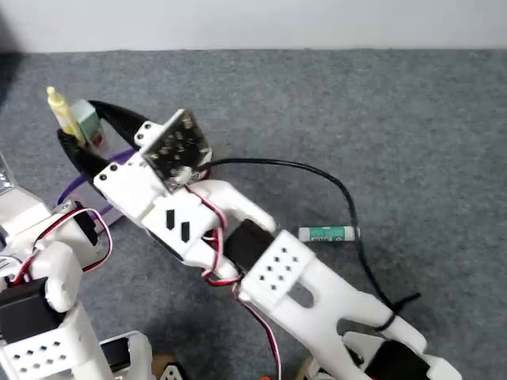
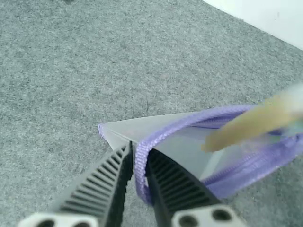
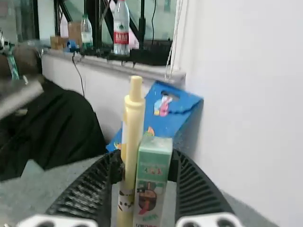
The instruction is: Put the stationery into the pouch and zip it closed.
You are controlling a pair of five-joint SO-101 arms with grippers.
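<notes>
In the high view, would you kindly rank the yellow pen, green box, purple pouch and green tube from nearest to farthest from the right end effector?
1. The yellow pen and green box: both gripped in the right end effector, too close to call.
2. The purple pouch: just beside it in the left gripper.
3. The green tube: far off, near the black cable.

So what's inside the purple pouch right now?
The left gripper pinches the purple edge of the pouch. The inside that shows looks bare. A yellow pen hangs over the mouth, covering the rest, so I cannot tell what lies deeper.
</notes>
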